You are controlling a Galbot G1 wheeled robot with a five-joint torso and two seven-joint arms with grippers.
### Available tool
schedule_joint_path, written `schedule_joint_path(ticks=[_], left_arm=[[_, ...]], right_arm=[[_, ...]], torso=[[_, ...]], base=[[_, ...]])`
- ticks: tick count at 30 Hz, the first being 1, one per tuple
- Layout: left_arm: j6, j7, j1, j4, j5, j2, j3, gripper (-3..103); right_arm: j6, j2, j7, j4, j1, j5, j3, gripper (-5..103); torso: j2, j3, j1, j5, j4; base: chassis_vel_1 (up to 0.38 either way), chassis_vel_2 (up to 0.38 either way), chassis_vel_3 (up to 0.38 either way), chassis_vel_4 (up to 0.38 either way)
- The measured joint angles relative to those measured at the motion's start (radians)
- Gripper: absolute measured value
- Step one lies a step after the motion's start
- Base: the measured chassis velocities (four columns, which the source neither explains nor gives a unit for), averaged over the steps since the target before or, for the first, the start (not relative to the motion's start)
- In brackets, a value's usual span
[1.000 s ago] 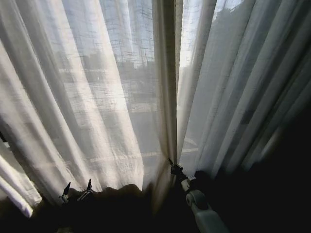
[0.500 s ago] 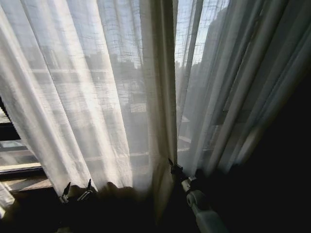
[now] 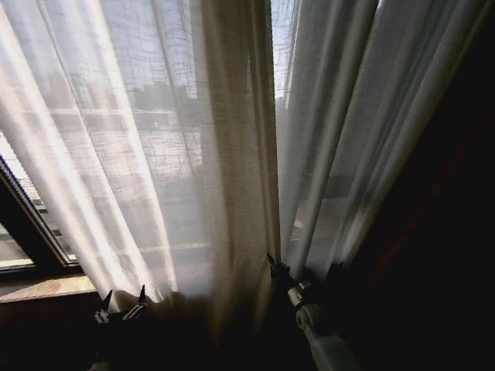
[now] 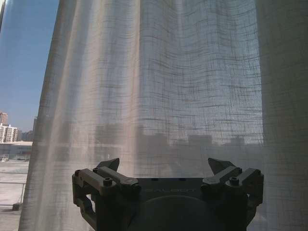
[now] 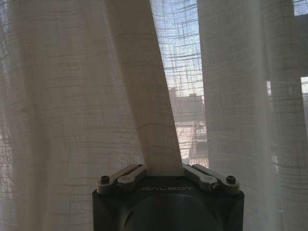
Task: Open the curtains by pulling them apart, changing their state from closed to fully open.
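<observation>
The right end effector [image 3: 277, 268] is raised at the low centre of the scene, and its fingers are clamped together on a gathered fold of the curtains [image 3: 155, 147], at the inner edge of the left panel where it meets the right one. In the right wrist view the right end effector [image 5: 163, 169] has this fold rising straight out from between its fingers, pinched tight. The left end effector [image 3: 122, 301] sits low and to the left, in front of the hem of the left panel. In the left wrist view the left end effector [image 4: 166, 166] has its fingers well apart, with nothing between them; the sheer fabric hangs just beyond it and does not appear to be gripped.

The curtains fill the window from left to right as pleated, translucent white panels. At the far left a dark window frame [image 3: 31, 224] and a strip of sill [image 3: 46, 286] are uncovered beside the outer edge of the left panel. A narrow bright slit [image 3: 280, 46] shows at the top where the two panels meet.

Assessment: the task is at an early stage. A grip on the centre edge is established, but the panels hang nearly together and the greater part of the window is covered. Both panels remain to be drawn aside to their outer limits.
</observation>
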Motion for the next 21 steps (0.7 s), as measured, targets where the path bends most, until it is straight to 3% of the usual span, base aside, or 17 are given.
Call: schedule_joint_path(ticks=[21], left_arm=[[0.0,0.0,0.0,0.0,0.0,0.0,0.0,100]], right_arm=[[0.024,0.01,-0.008,-0.015,0.001,-0.03,-0.004,0]], torso=[[0.0,0.0,0.0,-0.0004,0.0]], base=[[-0.357,-0.35,0.35,0.355]])
